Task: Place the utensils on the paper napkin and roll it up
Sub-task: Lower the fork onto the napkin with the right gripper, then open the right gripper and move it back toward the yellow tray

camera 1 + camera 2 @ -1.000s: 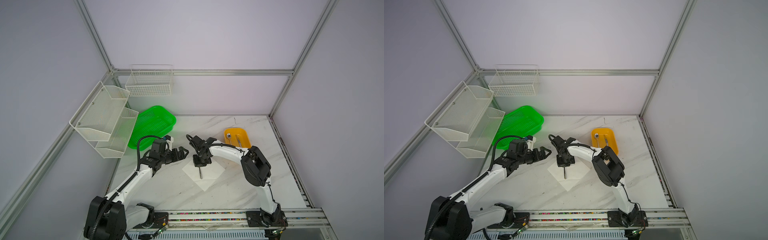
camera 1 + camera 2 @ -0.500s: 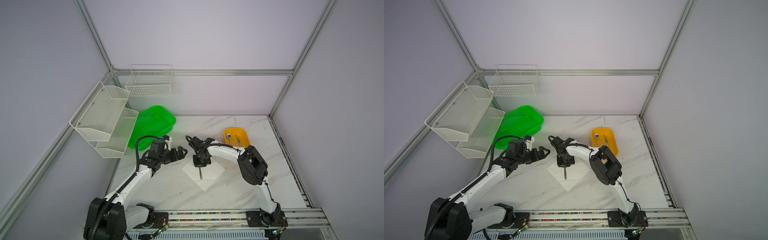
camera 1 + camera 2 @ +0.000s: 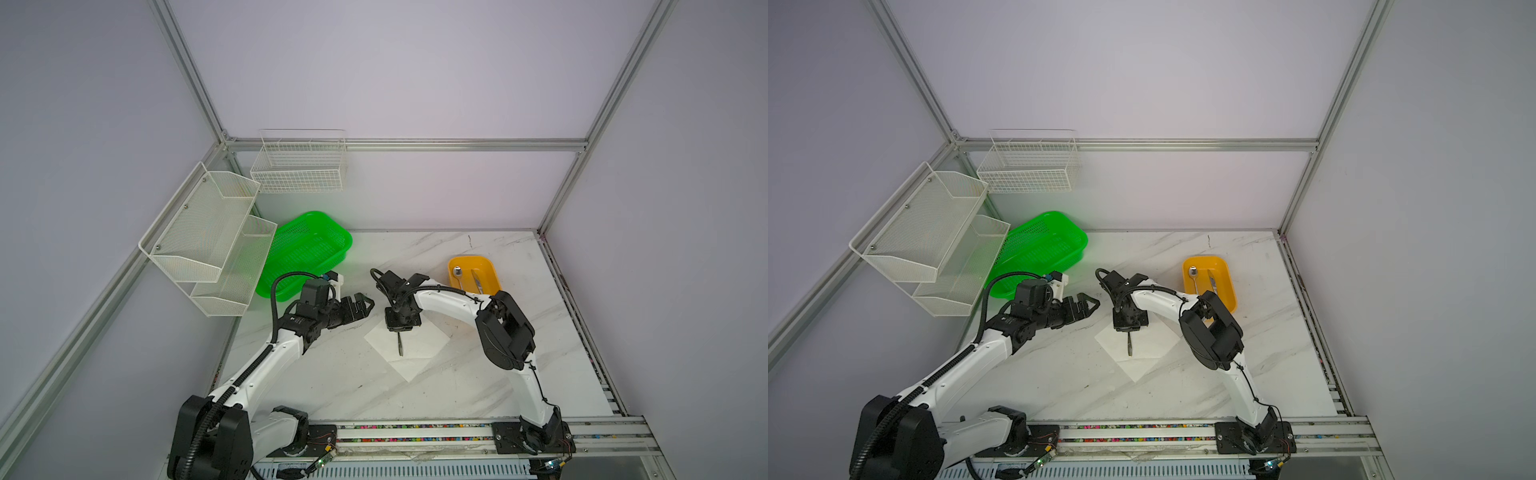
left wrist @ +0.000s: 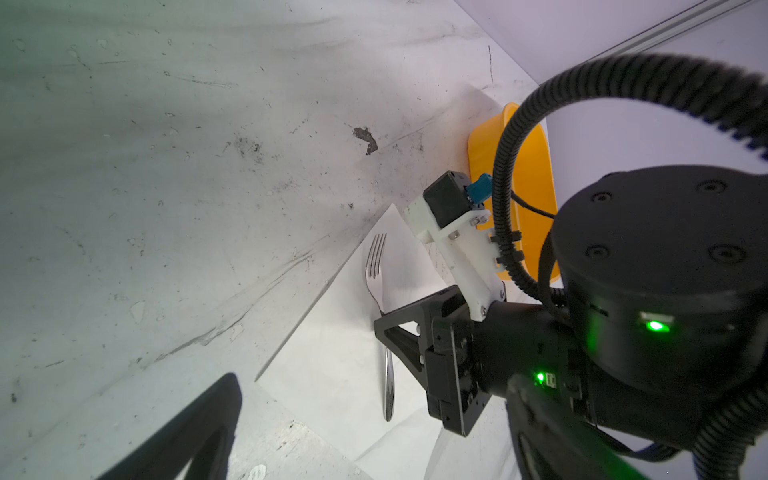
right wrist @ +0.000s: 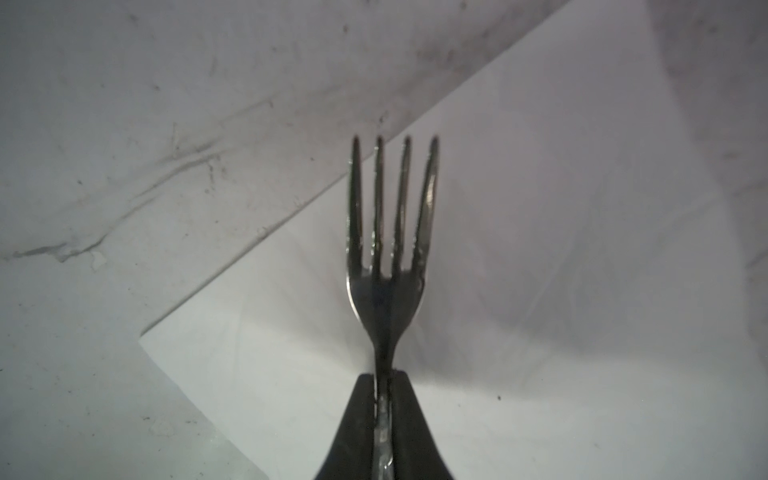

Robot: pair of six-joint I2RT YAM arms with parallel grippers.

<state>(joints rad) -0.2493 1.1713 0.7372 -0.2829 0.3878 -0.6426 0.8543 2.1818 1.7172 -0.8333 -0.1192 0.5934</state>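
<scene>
1. right fingers (image 5: 357, 424) clamped on the fork (image 5: 384, 291) by its neck; it's on the napkin (image 3: 424, 345), middle of the counter (image 3: 415, 257)
2. left fingers (image 4: 195, 411) spread wide, holding nothing, left of the napkin
3. spoon (image 3: 457, 272) in the yellow tub (image 3: 492, 268), far right

A silver fork (image 4: 376, 276) lies flat on the white paper napkin (image 4: 332, 370), which is spread on the scuffed marbled table (image 4: 166, 166). The black right claw (image 4: 384, 332) comes down across the fork's neck, with a yellow tub (image 4: 536, 166) beyond it at the table's far edge. One dark finger (image 4: 199, 428) of the left claw juts in over bare table beside the napkin.
</scene>
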